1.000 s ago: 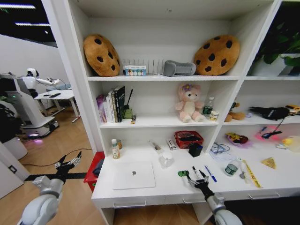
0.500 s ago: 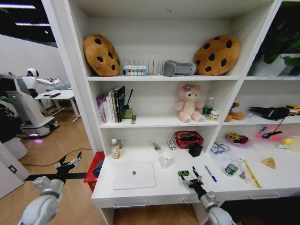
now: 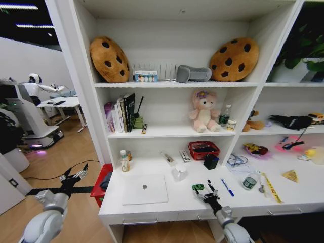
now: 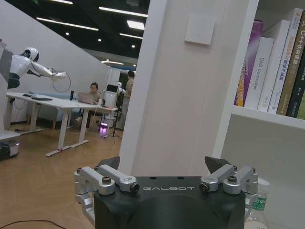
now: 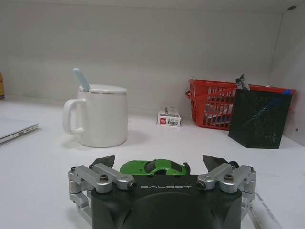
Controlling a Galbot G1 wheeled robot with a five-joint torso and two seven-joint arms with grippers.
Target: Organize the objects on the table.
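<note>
The tiny green toy car [image 3: 197,187] sits on the white table [image 3: 177,206], just right of the closed silver laptop [image 3: 144,189]. My right gripper [image 3: 207,194] is open and low over the table right in front of the car. In the right wrist view the car [image 5: 155,167] lies between the spread fingers [image 5: 102,161] of that gripper [image 5: 158,163], untouched. A black pen [image 3: 210,185] and a blue pen [image 3: 227,188] lie just right of the gripper. Farther right stands the green-labelled tin [image 3: 249,181]. My left gripper [image 3: 73,177] hangs open off the table's left end.
A white mug [image 5: 101,116] with a spoon stands beyond the car. Behind it are a red basket [image 5: 214,107] and a black mesh holder [image 5: 259,119]. A bottle [image 3: 124,161] stands at the table's back left. Shelves rise close above the table.
My right gripper has slid left along the table's front, from by the pens to right in front of the green car. The left arm has stayed put.
</note>
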